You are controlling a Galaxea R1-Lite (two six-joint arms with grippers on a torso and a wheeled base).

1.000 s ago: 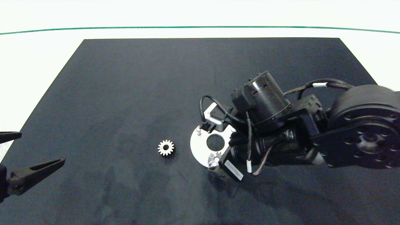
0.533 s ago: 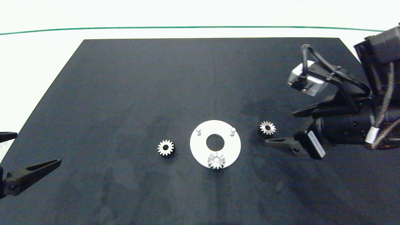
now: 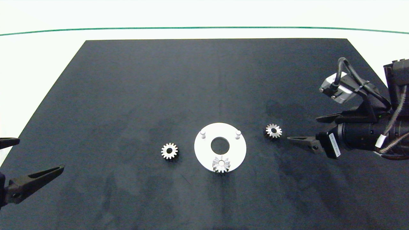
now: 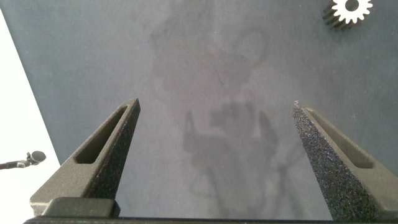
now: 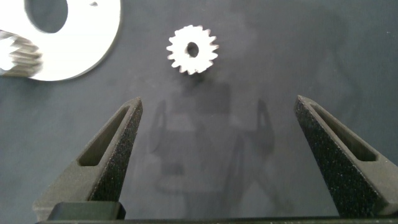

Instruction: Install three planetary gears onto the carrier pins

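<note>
Planetary gears: one (image 3: 221,164) seated at the white disc's (image 3: 204,152) 6 o'clock pin, hiding it.
Two carrier pins (image 3: 203,133) bare; loose gears at 9 (image 3: 169,150) and 3 o'clock (image 3: 273,130). Right gripper (image 3: 308,129) spread wide; left gripper (image 3: 32,158), cut off, gaping.

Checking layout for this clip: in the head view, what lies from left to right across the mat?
Left gripper → loose gear → white disc with one gear mounted → second loose gear → right gripper.
</note>
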